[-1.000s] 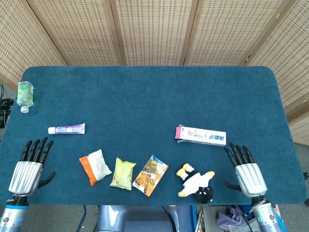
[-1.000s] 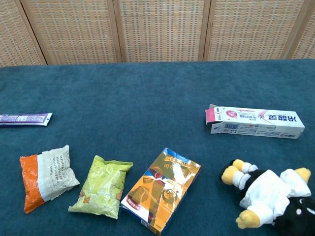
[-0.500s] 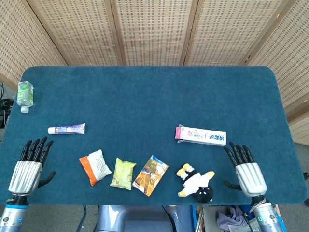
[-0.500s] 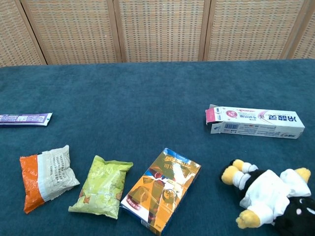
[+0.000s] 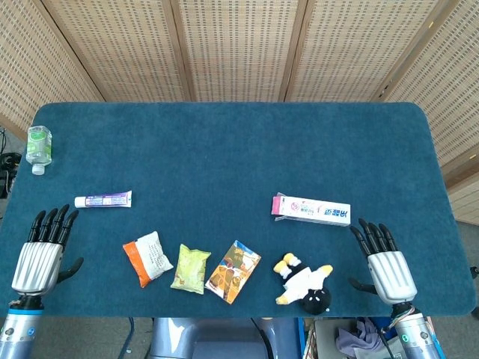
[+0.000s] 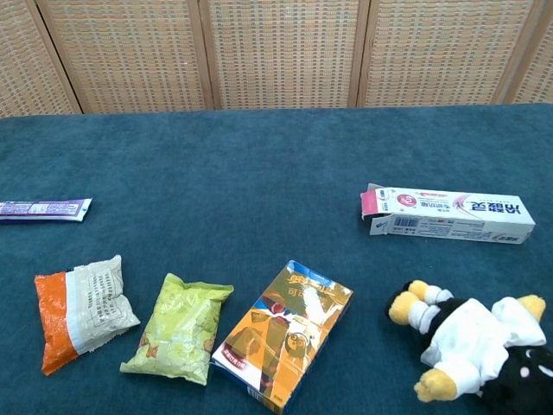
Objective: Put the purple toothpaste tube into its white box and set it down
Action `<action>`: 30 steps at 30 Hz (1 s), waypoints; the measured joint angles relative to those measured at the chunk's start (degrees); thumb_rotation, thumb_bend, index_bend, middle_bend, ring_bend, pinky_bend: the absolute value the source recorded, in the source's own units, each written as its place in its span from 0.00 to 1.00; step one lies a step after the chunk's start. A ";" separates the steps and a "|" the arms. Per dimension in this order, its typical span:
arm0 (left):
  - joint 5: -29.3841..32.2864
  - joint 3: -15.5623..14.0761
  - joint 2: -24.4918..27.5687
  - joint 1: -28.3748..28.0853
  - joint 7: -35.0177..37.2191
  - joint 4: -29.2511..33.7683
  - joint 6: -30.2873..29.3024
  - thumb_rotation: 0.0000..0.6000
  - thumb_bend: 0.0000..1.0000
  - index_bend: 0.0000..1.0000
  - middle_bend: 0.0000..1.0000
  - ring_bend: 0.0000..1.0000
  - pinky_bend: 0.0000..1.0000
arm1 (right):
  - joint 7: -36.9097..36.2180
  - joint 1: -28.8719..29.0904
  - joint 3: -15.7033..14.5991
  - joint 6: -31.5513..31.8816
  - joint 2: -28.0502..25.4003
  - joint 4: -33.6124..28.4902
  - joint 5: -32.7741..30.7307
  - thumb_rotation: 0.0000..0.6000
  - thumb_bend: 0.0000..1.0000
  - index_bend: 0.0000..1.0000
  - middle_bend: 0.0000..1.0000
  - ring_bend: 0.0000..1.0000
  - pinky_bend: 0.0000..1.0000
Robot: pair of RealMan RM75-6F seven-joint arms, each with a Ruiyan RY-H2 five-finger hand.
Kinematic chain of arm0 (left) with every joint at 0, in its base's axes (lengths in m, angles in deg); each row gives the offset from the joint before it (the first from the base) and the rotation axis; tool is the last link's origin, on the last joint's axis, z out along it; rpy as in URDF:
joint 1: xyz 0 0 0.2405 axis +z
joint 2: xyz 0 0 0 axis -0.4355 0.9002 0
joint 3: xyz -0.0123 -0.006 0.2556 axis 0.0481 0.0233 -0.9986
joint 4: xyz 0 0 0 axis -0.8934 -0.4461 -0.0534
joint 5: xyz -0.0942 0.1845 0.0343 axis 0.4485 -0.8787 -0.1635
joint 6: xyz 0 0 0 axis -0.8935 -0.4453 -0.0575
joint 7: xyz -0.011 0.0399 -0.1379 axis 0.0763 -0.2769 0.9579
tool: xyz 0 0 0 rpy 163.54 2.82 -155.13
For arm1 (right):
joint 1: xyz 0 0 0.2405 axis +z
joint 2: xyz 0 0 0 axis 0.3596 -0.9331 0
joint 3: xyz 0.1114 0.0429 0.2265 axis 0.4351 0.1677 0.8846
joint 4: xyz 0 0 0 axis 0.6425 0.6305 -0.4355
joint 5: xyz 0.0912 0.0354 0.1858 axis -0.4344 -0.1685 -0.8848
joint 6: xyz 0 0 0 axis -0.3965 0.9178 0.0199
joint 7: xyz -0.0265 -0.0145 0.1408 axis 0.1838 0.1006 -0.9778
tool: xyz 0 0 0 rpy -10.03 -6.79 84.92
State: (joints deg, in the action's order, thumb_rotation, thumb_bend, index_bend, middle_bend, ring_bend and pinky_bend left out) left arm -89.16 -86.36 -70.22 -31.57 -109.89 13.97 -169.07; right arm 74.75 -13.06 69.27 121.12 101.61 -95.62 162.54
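While both hands rest empty with fingers apart, the left hand (image 5: 41, 250) sits just near the purple toothpaste tube (image 5: 103, 200) lying flat, and the right hand (image 5: 385, 262) near the white cardboard box (image 5: 311, 210)

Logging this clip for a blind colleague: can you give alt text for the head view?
A purple toothpaste tube lies left on a blue table and its white box right, far apart. Both open robot hands, left hand and right hand, rest at the near corners, with snack packs and a plush toy between.
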 measured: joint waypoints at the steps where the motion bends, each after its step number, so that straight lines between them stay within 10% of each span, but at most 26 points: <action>1: 0.45 0.52 0.11 -0.40 -0.06 -0.11 0.37 1.00 0.24 0.00 0.00 0.00 0.00 | 0.03 0.01 0.00 -0.08 0.02 0.01 -0.07 1.00 0.04 0.00 0.00 0.00 0.00; 15: 12.24 7.97 4.81 -9.46 -0.28 -5.57 15.06 1.00 0.24 0.09 0.07 0.05 0.10 | 1.39 0.28 -0.21 -1.51 0.37 -0.21 -1.07 1.00 0.04 0.00 0.00 0.00 0.00; 30: 25.63 9.75 1.79 -18.17 -3.40 -17.14 29.42 1.00 0.24 0.24 0.22 0.18 0.22 | 2.15 0.45 -0.30 -1.84 1.07 0.33 -1.08 1.00 0.04 0.00 0.00 0.00 0.00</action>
State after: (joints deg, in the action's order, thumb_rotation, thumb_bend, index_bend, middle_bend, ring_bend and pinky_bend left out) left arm -63.53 -76.61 -68.43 -49.74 -113.29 -3.17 -139.65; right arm 76.90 -12.61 68.96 119.28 102.69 -95.29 161.46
